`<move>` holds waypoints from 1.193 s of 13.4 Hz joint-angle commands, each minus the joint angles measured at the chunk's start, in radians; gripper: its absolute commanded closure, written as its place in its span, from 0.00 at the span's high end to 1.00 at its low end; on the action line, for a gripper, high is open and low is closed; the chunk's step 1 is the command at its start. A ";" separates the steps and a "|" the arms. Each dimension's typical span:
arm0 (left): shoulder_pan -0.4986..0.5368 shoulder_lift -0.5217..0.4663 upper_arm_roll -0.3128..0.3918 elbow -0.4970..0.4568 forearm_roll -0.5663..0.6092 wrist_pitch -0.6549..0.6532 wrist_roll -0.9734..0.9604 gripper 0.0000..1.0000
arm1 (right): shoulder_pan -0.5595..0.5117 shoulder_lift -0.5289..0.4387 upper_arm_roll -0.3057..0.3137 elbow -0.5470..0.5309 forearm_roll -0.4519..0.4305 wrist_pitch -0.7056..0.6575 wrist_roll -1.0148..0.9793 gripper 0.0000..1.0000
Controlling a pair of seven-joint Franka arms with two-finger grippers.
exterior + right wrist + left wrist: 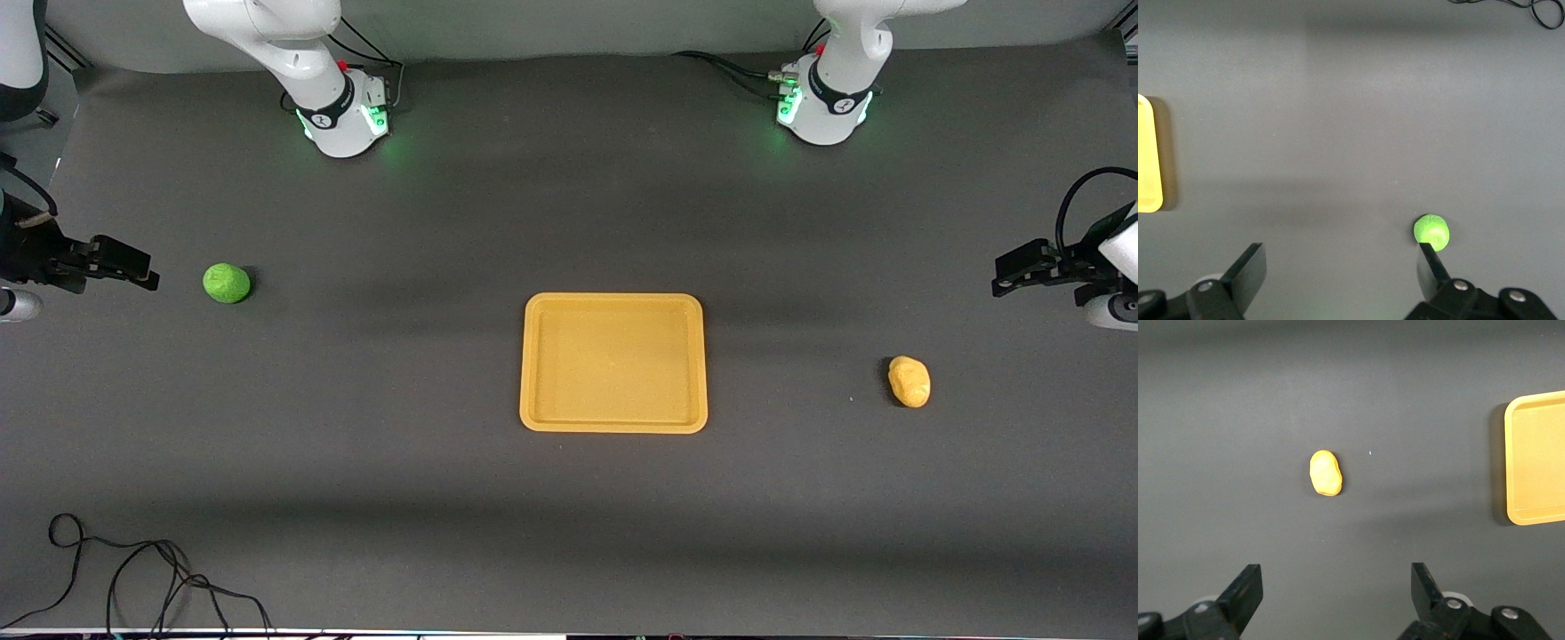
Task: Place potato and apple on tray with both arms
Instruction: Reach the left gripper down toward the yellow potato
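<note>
The yellow-orange tray (613,363) lies empty in the middle of the table. The green apple (226,284) sits on the table toward the right arm's end. The yellow potato (909,381) sits toward the left arm's end. My right gripper (135,267) is open and empty, over the table edge beside the apple. My left gripper (1003,277) is open and empty, over the table edge near the potato. The left wrist view shows the potato (1325,473), part of the tray (1538,460) and the open gripper (1337,587). The right wrist view shows the apple (1431,231), the tray's edge (1148,155) and the open gripper (1341,267).
A loose black cable (151,578) lies on the table near the front camera at the right arm's end; it also shows in the right wrist view (1531,10). The two arm bases (347,116) (827,107) stand along the table's back edge.
</note>
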 commanded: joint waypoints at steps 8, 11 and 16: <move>0.001 0.010 -0.001 -0.050 -0.009 0.094 -0.008 0.99 | -0.010 0.023 0.012 0.025 -0.005 -0.013 0.017 1.00; 0.009 0.062 0.002 -0.139 -0.008 0.208 -0.003 0.99 | -0.013 0.025 0.010 0.026 -0.005 -0.013 0.016 1.00; 0.033 0.315 0.003 -0.132 -0.012 0.471 -0.002 0.99 | -0.011 0.025 0.010 0.026 -0.008 -0.012 0.016 1.00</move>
